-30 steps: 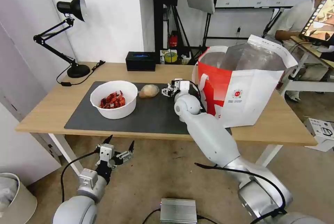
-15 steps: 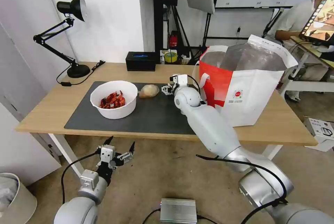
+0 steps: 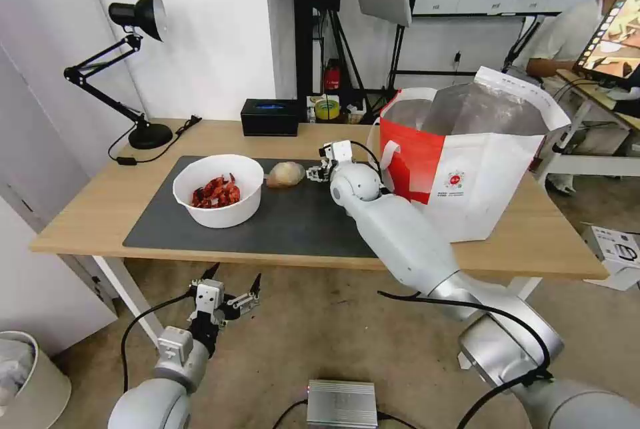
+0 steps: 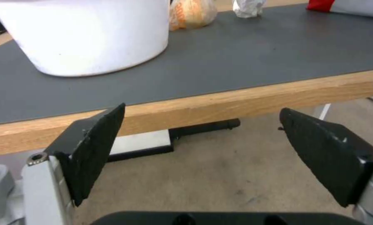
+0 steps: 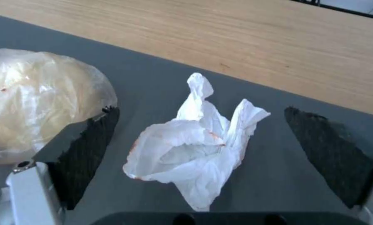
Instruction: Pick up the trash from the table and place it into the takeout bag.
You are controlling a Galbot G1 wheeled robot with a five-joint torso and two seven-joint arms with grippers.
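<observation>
Right gripper (image 5: 201, 140) has slid left along the mat over the last second, away from the takeout bag (image 3: 467, 169), and now straddles the crumpled tissue (image 5: 199, 147) beside the wrapped lump (image 5: 36, 100). Its fingers (image 5: 86, 150) are spread wide and hold nothing, so I judge the grasp is lined up but not made. Left gripper (image 3: 230, 292) hangs in front of the table edge, wide open and empty; bowl (image 3: 217, 189) untouched.

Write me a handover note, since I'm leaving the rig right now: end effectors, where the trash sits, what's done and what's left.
Right end effector: open, straddling the crumpled tissue on the grey mat, not gripping.
Left end effector: open, parked in front of the table edge.
On the mat: bowl of red shells, wrapped beige lump beside the tissue.
Takeout bag: upright, open, at the table's right.
Done: cannot tell; the bag's inside is hidden.
Left: tissue, lump, bowl.
</observation>
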